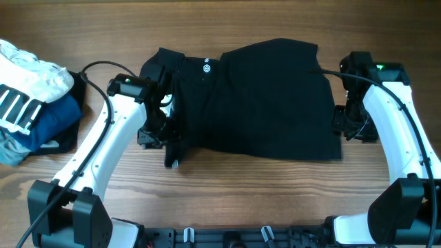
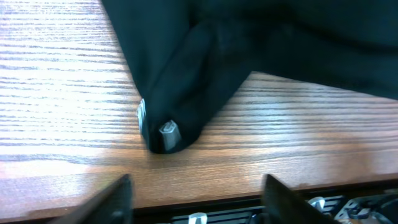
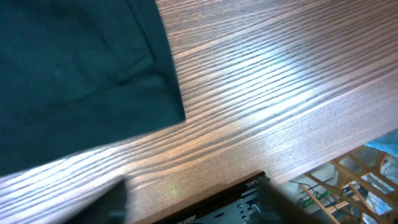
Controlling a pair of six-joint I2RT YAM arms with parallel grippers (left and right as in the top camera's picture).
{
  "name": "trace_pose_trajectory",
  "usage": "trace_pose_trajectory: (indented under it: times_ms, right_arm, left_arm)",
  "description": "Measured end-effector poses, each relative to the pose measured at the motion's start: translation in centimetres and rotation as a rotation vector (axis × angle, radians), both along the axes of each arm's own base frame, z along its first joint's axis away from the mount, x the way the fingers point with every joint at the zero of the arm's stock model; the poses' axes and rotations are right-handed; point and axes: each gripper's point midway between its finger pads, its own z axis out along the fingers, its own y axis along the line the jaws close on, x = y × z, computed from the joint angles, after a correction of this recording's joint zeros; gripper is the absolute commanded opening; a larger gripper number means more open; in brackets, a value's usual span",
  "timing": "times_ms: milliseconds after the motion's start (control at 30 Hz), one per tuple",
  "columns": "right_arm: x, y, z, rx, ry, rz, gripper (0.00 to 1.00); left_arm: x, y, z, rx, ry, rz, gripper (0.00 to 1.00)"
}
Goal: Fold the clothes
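The black T-shirt (image 1: 262, 96) lies partly folded across the middle of the table, with a small white logo near its upper left. Its lower left corner, bearing a small white tag (image 2: 168, 132), hangs toward the table's front edge. My left gripper (image 2: 196, 182) is open and empty, just above that corner; in the overhead view it sits at the shirt's left edge (image 1: 157, 134). My right gripper (image 3: 189, 185) is open and empty beside the shirt's lower right corner (image 3: 93, 68), and it shows in the overhead view (image 1: 353, 127) at the shirt's right edge.
A white garment with black stripes (image 1: 24, 86) lies on a blue folded garment (image 1: 52, 120) at the far left of the table. The table's front edge (image 2: 205, 202) is well away from both grippers. A wooden rack (image 3: 348, 180) stands below the right side.
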Motion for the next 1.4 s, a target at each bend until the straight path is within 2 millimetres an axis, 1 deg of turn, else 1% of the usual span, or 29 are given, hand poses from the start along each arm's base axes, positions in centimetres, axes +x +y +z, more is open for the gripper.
trace_pose_trajectory:
  times_ms: [33,67,167,300,400,567,667,767,867,933,1133,1233,1300,1333,1367,1400]
  right_arm:
    - [0.0,0.0,0.0,0.002,0.000,0.000,0.88]
    - [0.0,0.1,0.0,0.007,-0.001,-0.002,0.88]
    - [0.1,0.5,-0.2,0.032,-0.004,-0.006,0.88]
    - [0.3,1.7,-0.5,0.099,-0.015,-0.017,0.87]
    - [0.5,2.8,-1.8,0.161,-0.029,-0.032,0.87]
    - [0.6,3.5,-4.2,0.197,-0.059,-0.084,0.87]
    - [1.0,3.8,-5.4,0.211,-0.084,-0.099,0.87]
    - [1.2,3.9,-5.9,0.216,-0.100,-0.106,0.87]
    - [1.6,3.9,-5.9,0.217,-0.114,-0.104,0.87]
    - [1.6,3.9,-5.9,0.217,-0.118,-0.104,0.87]
    - [1.6,3.9,-5.9,0.218,-0.117,-0.099,0.87]
    - [1.6,3.9,-5.9,0.218,-0.116,-0.099,0.87]
    - [1.6,3.9,-5.9,0.218,-0.116,-0.099,0.87]
    - [1.5,3.9,-5.9,0.217,-0.112,-0.099,0.87]
    - [1.4,3.9,-5.9,0.217,-0.108,-0.100,0.87]
    - [1.3,3.9,-5.9,0.217,-0.105,-0.100,0.87]
  left_arm:
    - [0.0,0.0,0.0,0.000,0.001,0.003,0.82]
    - [0.0,0.0,0.0,0.000,0.000,0.001,0.84]
    - [0.0,0.0,0.0,0.000,0.001,0.000,0.86]
    - [-0.3,0.1,-0.4,0.003,0.010,0.001,0.87]
    - [-1.0,0.3,-1.7,0.013,0.032,0.000,0.88]
    - [-1.1,0.4,-4.1,0.014,0.022,0.047,0.88]
    - [-0.3,0.1,-5.4,0.004,-0.018,0.086,0.86]
    - [1.9,-0.2,-6.4,-0.010,-0.114,0.130,0.84]
    - [4.0,0.6,-6.6,0.036,-0.199,0.199,0.82]
    - [4.6,1.1,-6.7,0.063,-0.219,0.237,0.80]
    - [5.1,2.9,-7.0,0.123,-0.228,0.342,0.70]
    - [5.1,3.3,-8.2,0.140,-0.215,0.374,0.61]
    - [4.8,3.3,-9.3,0.151,-0.188,0.380,0.53]
    - [4.5,3.4,-9.8,0.158,-0.170,0.382,0.47]
    - [4.3,3.4,-10.3,0.165,-0.155,0.379,0.38]
    - [4.2,3.4,-10.8,0.168,-0.141,0.380,0.25]
